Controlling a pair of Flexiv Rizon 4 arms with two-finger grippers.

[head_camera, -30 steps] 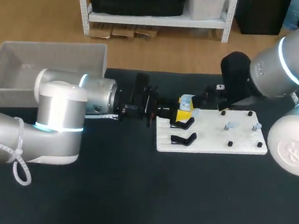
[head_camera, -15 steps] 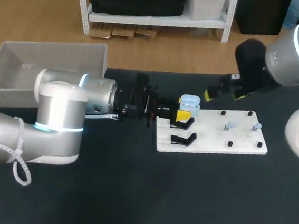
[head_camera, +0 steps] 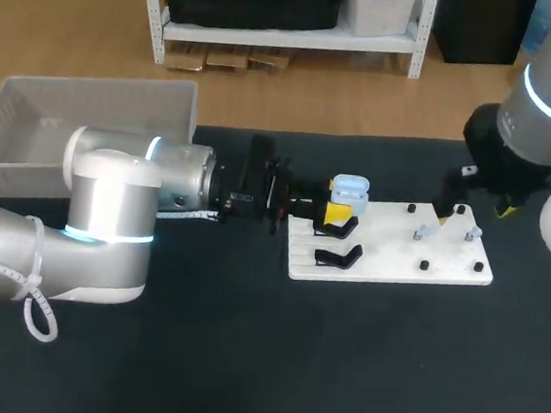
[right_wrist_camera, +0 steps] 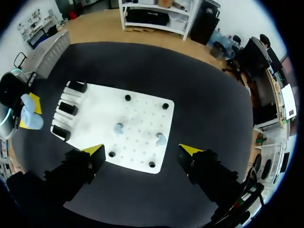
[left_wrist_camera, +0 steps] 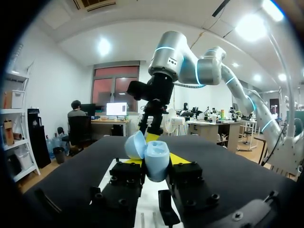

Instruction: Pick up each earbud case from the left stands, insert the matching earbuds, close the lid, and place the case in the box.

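My left gripper clamps one pale-blue earbud case between its yellow tips, one finger on each side. The case's lid is hinged open. Gripper and case are at the left end of the white board, just beside the stands.

My right gripper hangs above the board's right half with its fingers spread wide and nothing between them.

From the right wrist view I count three black stands in a row along the board's left edge. There are two pale-blue earbuds lying apart on the board's middle and right part, and four black pegs around them, near the corners of the board's right part. I see only one case, the one in my left gripper.

The board lies right of the middle of the dark table. Its far right corner is under my right arm, and its left end is against the left gripper. Broad dark tabletop runs from the board's near side to the table's near edge, and more lies past the board's right end.

One pale box stands at the table's far left corner, behind my left arm and well apart from the board.
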